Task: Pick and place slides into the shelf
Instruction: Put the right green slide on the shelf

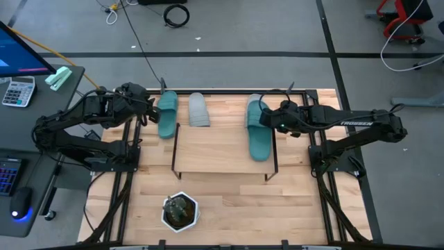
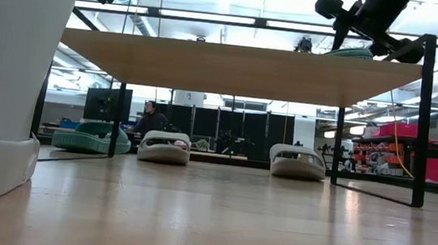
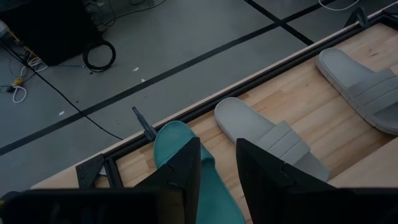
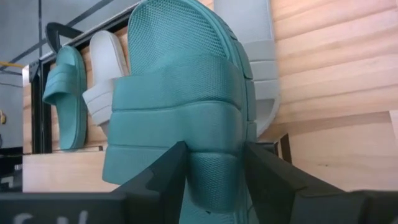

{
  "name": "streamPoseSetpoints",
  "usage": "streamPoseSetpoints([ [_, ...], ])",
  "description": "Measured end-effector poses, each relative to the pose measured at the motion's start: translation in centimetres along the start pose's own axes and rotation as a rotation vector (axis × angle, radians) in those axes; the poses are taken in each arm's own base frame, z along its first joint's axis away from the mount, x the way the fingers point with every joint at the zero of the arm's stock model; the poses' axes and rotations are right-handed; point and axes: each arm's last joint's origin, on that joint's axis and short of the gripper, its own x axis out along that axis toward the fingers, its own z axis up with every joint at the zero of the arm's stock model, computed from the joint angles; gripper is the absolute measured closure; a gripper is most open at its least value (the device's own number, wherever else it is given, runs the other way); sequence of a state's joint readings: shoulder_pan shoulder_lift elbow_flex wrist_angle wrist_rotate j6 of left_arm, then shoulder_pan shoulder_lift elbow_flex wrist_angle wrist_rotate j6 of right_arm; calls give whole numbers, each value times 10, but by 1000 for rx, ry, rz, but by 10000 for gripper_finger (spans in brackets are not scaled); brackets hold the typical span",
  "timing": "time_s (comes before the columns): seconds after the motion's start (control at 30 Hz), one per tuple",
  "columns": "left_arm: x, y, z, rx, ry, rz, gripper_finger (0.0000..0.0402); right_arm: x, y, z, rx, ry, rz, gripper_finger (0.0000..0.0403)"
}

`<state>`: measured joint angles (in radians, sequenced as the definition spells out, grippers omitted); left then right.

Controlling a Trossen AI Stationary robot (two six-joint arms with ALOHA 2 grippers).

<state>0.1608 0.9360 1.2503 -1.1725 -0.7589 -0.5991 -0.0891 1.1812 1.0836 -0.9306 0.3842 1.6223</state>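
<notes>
Two-arm slide placement, carried slide over the low shelf (image 1: 208, 154) of light wooden board on thin black wire legs, which stands mid-bench. The right gripper (image 4: 214, 163) grasps a teal-green open-toe rubber slide (image 1: 258, 129) by its side at the strap, fingers clamped on either side of the sole. Held so, the slide projects forward past the fingers, and in the high view it lies along the shelf's right end with its far part beyond the shelf's back edge. Judged from this, it is raised for setting on the board; contact with the board cannot be told.

The left gripper (image 3: 217, 169) hovers over the second teal-green slide (image 1: 167, 114) near the bench's back-left corner, fingers parted astride it and not closed, apparently ready for the next pick.

2 light grey rubber slides remain on the bench behind the shelf: 1 (image 1: 199, 110) beside the second teal slide, the other (image 2: 297, 161) partly hidden beneath the carried slide.
</notes>
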Motion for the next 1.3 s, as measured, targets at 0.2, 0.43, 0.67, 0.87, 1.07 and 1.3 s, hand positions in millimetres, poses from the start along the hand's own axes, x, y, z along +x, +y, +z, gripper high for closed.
streamPoseSetpoints([
  [0.2,0,0,0,0,0,0,294,0,0,-1,-24,33,-2,244],
  [0.43,0,0,0,0,0,0,294,0,0,-1,-29,34,1,244],
  [0.67,0,0,0,0,0,0,294,0,0,-1,-80,34,2,244],
  [0.87,0,0,0,0,0,0,294,0,0,-1,-112,31,3,219],
  [1.07,0,0,0,0,-2,3,294,0,0,-1,-126,29,3,154],
  [1.3,0,0,0,0,-3,5,294,0,0,-1,-123,30,3,102],
])
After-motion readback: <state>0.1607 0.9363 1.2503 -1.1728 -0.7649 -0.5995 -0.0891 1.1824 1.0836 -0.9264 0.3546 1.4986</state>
